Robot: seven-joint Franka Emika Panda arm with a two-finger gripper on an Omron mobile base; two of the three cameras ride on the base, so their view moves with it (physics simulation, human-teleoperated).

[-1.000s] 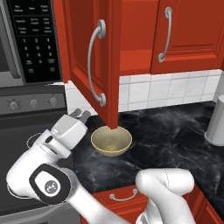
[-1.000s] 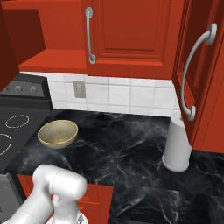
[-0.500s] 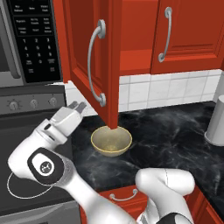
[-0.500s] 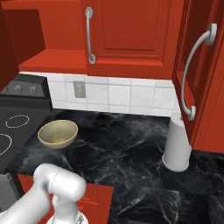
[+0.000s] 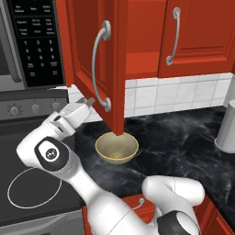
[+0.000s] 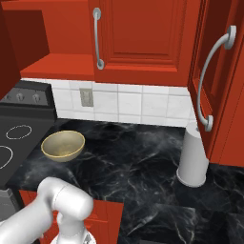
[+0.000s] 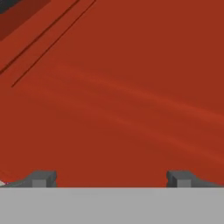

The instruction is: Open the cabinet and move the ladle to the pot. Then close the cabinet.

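One cabinet (image 5: 98,59) door hangs open above the yellowish bowl (image 5: 116,148), and we have lifted our gripper (image 5: 87,103) higher toward the left door's handle (image 5: 98,69). Our hand view shows wide, empty jaws facing red panel; the right base view shows a grey cylinder (image 6: 193,157).

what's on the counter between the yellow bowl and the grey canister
Nothing: in the right base view, only bare black counter lies between the bowl and canister.
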